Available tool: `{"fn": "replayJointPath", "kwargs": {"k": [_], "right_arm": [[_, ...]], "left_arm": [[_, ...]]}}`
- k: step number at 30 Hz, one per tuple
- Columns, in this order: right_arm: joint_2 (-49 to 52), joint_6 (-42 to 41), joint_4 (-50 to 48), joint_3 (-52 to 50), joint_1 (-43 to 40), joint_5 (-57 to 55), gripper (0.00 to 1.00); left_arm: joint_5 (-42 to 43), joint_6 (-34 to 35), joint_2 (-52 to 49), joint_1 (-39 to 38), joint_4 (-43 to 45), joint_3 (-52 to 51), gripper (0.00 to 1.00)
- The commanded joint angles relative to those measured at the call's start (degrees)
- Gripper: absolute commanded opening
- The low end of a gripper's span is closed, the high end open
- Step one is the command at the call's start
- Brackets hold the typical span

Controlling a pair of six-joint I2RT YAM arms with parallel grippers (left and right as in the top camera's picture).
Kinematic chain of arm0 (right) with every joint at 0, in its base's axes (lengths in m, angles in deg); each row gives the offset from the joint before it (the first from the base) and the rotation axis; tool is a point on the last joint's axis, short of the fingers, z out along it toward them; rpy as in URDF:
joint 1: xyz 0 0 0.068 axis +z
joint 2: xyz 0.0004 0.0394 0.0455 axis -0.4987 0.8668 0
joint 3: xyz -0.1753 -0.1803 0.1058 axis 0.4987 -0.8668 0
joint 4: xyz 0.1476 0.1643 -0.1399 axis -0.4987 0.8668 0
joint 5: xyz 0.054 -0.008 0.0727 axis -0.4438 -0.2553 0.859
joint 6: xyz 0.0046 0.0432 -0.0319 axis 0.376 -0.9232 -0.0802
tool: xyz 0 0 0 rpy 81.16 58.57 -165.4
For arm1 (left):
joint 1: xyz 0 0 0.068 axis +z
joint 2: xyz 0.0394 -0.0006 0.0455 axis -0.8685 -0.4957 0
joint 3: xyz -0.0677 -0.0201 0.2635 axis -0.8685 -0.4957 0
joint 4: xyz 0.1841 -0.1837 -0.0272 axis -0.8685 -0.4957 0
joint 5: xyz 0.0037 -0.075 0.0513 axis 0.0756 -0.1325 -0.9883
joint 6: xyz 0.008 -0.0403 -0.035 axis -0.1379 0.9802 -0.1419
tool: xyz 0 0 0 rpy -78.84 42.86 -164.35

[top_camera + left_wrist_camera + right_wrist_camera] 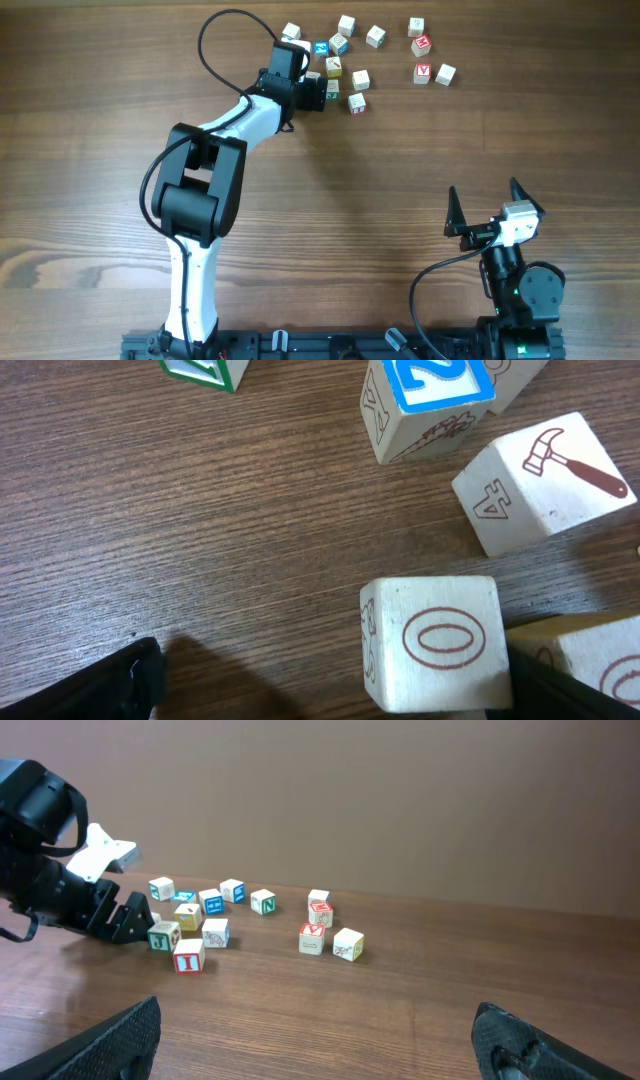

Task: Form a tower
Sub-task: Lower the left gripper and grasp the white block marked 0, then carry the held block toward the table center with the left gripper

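With no tower yet among cubes (361, 78) loose at top centre overhead, shift the wide-open left gripper (318, 93) right to centre the O cube (430, 645), low right in its wrist view, between the jaws, clear of the neighbour (590, 660) beside it, before closing; leave the right gripper (483, 192) wide, empty, lower right.

We see the blue-numbered block (430, 400) and the green-edged block (205, 370) cut off by the top edge.

Cubes (360, 78) hem left pincer (322, 92) (near table (350, 220) open).
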Motion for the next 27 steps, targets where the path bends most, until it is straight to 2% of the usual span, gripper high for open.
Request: {"fn": "replayJointPath", "kwargs": {"k": [1,4,5,6,7,9,11,12,15,16,19,23,25,27], "right_arm": [[-0.4,-0.4,-0.3,-0.1,0.2,0.0,1.00],[-0.4,-0.4,-0.3,-0.1,0.2,0.0,1.00],[-0.4,-0.5,-0.3,-0.1,0.2,0.0,1.00],[-0.4,-0.5,-0.3,-0.1,0.2,0.0,1.00],[-0.4,-0.5,-0.3,-0.1,0.2,0.0,1.00],[-0.4,-0.4,-0.3,-0.1,0.2,0.0,1.00],[-0.4,-0.5,-0.3,-0.1,0.2,0.0,1.00],[-0.4,-0.4,-0.3,-0.1,0.2,0.0,1.00],[-0.4,-0.5,-0.3,-0.1,0.2,0.0,1.00],[-0.4,-0.4,-0.3,-0.1,0.2,0.0,1.00],[-0.4,-0.5,-0.3,-0.1,0.2,0.0,1.00],[-0.4,-0.5,-0.3,-0.1,0.2,0.0,1.00],[-0.4,-0.5,-0.3,-0.1,0.2,0.0,1.00],[-0.4,-0.5,-0.3,-0.1,0.2,0.0,1.00]], "left_arm": [[-0.5,-0.7,2.2,0.2,0.0,-1.1,1.00],[-0.5,-0.7,2.1,0.2,1.2,-1.2,0.99],[-0.5,-0.7,2.1,0.2,2.5,-1.2,0.80],[-0.5,-0.7,2.1,0.2,3.4,-1.2,0.55],[-0.5,-0.6,2.1,0.2,4.0,-1.2,0.39],[-0.5,-0.6,2.1,0.2,4.0,-1.2,0.37],[-0.5,-0.6,2.1,0.2,3.0,-1.2,0.24],[-0.6,-0.7,2.2,0.2,2.6,-1.2,0.21],[-3.5,-0.7,4.6,0.3,1.0,-1.2,0.21],[-4.4,-0.7,9.9,0.3,-2.0,-1.2,0.27],[-4.4,-0.6,19.1,0.3,-10.1,-1.2,0.33],[-4.4,0.1,37.2,0.4,-31.9,-1.2,0.40],[-4.4,3.8,44.7,1.2,-42.0,-1.2,0.40],[-4.4,13.0,51.2,3.0,-52.0,-1.2,0.39]]}}
